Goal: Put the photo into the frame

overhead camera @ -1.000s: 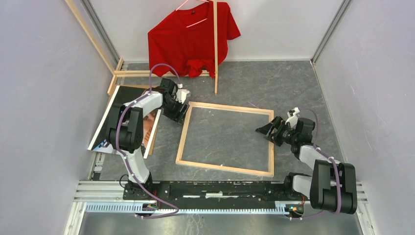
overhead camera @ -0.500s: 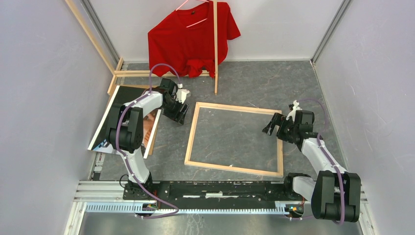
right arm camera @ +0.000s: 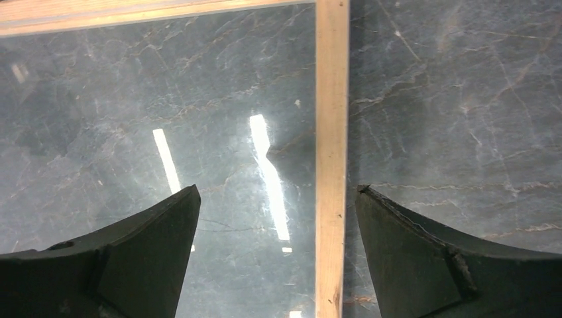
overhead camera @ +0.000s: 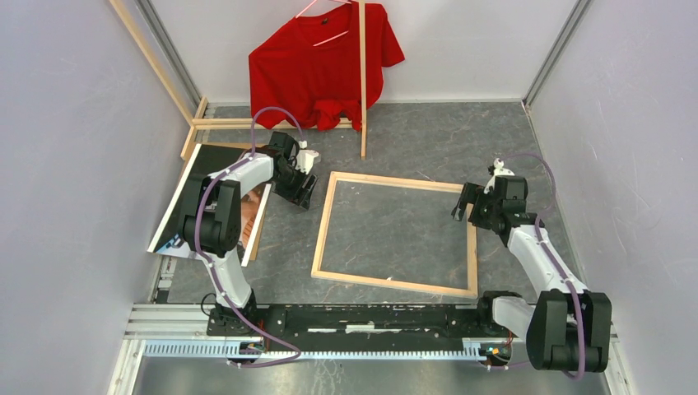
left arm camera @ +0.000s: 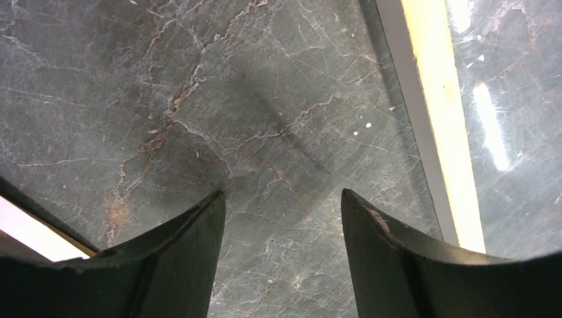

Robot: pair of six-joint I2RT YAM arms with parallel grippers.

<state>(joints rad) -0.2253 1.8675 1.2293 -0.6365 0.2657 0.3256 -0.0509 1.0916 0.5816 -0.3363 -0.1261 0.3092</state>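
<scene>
The right claw (overhead camera: 463,202) is spread wide above the frame (overhead camera: 323,226), whose right rail is seen between the jaws (not gripped). The left claw (overhead camera: 306,191) is also parted and empty. The frame's left rail lies just beside it, and the photo (overhead camera: 253,210) lies behind it.

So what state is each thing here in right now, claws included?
frame: flat on the table, bare wood up, empty.
photo: picture side up, left of frame, partly under left arm.
red T-shirt: hanging on rack.
left claw: open, empty.
right claw: open, above frame's right rail.
</scene>
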